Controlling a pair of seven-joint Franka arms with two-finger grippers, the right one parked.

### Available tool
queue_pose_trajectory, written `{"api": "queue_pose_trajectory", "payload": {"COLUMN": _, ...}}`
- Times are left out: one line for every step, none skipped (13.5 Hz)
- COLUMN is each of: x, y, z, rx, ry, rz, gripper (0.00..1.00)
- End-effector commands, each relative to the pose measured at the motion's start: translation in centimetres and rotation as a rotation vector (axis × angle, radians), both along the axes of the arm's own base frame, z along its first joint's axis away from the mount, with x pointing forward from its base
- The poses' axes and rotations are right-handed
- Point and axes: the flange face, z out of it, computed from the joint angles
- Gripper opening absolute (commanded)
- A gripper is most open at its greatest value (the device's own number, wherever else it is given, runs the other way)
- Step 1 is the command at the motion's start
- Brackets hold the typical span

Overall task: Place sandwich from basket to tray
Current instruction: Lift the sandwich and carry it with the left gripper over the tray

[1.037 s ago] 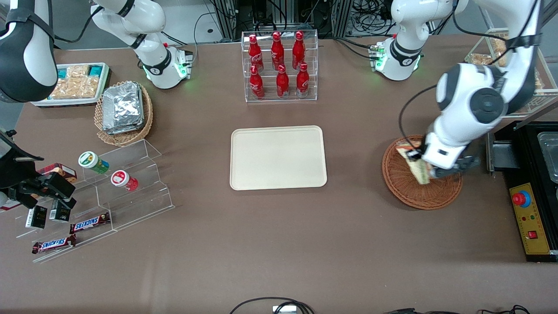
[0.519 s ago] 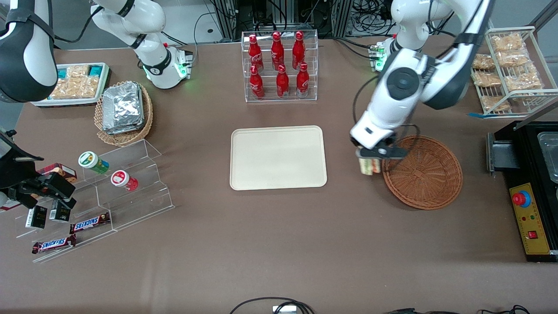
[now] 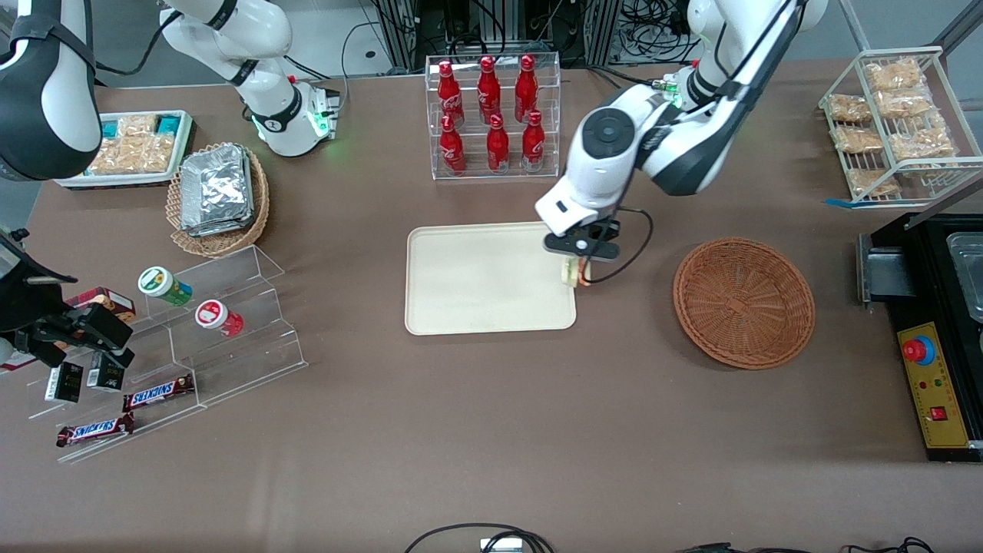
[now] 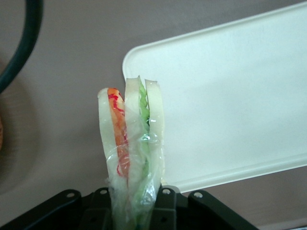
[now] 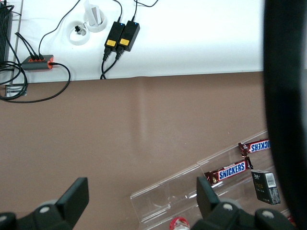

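One sandwich (image 4: 132,143), clear-wrapped with orange, red and green layers, hangs clamped in the gripper (image 3: 577,265) above the tray (image 3: 476,307) edge, at about 3 o'clock on its rim. Wicker basket (image 3: 743,302) sits apart, toward the working arm's end. Two bars reading "SNICKERS" (image 3: 157,393) lie on a clear stand (image 3: 246,338) toward the parked arm's end, and red bottles (image 3: 491,107) stand at the tray's 12 o'clock.

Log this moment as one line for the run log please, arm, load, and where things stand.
gripper: shut on clear-wrapped triangular sandwich | position: above edge of cream rectangular tray nearest the basket | reddish-brown woven basket: holds nothing | sandwich not yet released
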Motion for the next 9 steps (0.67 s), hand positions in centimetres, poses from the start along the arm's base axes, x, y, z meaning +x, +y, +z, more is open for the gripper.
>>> {"api": "queue_pose_trajectory", "payload": {"x": -0.8, "y": -2.9, "z": -3.4, "rx": 0.005, "ry": -0.015, "rz": 0.021, "gripper": 0.0}}
{"api": "queue_pose_trajectory", "payload": {"x": -1.3, "y": -3.7, "z": -4.7, "rx": 0.008, "ry": -0.015, "rz": 0.032, "gripper": 0.0}}
{"api": "queue_pose_trajectory", "payload": {"x": -1.5, "y": -4.2, "z": -6.0, "rx": 0.015, "ry": -0.014, "rz": 0.044, "gripper": 0.0}}
{"api": "queue_pose_trajectory", "payload": {"x": -1.9, "y": -4.6, "z": -7.2, "rx": 0.027, "ry": -0.015, "rz": 0.044, "gripper": 0.0}}
{"api": "queue_pose_trajectory", "payload": {"x": -1.8, "y": -5.0, "z": -8.1, "rx": 0.032, "ry": -0.014, "rz": 0.052, "gripper": 0.0}}
{"api": "queue_pose_trajectory", "payload": {"x": -1.7, "y": -5.1, "z": -9.1, "rx": 0.037, "ry": -0.007, "rz": 0.059, "gripper": 0.0}}
{"api": "queue_pose_trajectory", "payload": {"x": -1.4, "y": -5.3, "z": -10.0, "rx": 0.041, "ry": -0.002, "rz": 0.067, "gripper": 0.0}}
{"api": "queue_pose_trajectory", "payload": {"x": -1.5, "y": -5.4, "z": -10.9, "rx": 0.048, "ry": 0.001, "rz": 0.069, "gripper": 0.0}}
{"api": "queue_pose_trajectory", "payload": {"x": -2.4, "y": -6.2, "z": -11.4, "rx": 0.055, "ry": -0.003, "rz": 0.051, "gripper": 0.0}}
